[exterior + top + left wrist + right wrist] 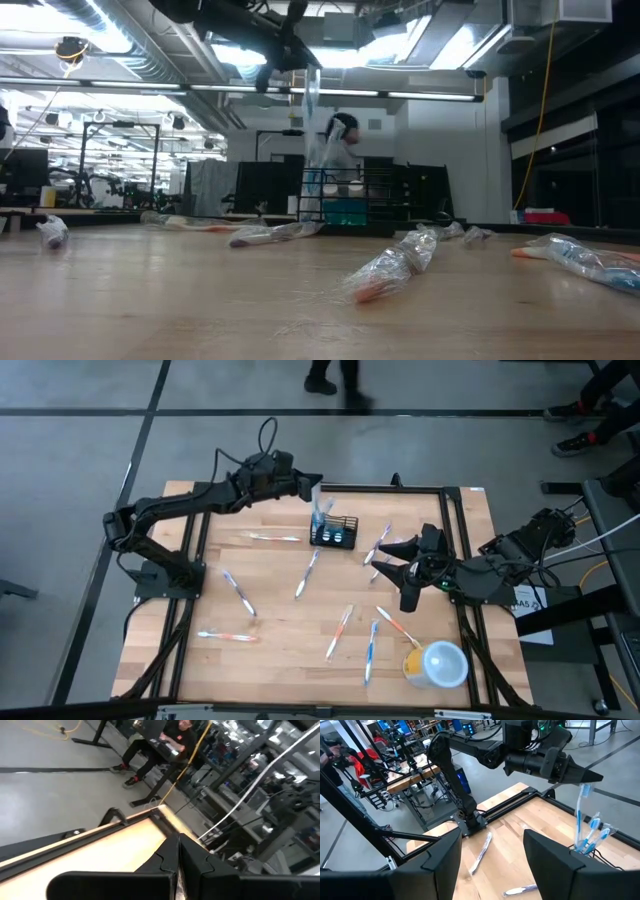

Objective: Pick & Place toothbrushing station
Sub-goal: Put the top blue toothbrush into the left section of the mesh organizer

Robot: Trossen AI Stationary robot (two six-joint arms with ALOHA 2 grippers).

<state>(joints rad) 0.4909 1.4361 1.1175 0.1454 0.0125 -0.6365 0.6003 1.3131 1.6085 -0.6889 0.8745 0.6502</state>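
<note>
left gripper (316,486): above the holder, fingers pinched on a wrapped toothbrush (581,810) hanging down into it
holder (334,532): black mesh, far-middle of table (290,625), brushes upright inside
right gripper (392,570): fingers spread, empty, just right of holder
loose brushes (307,574): scattered across the table
yellow cup (437,665): near right corner

We see the left claw (583,778) pinching a wrapped blue toothbrush (581,815) upright above the other blue toothbrushes (594,836). Left of them, two wrapped toothbrushes (481,852) lie flat on the tabletop (530,820). Our own claw's fingers (442,857) stand wide apart.
</note>
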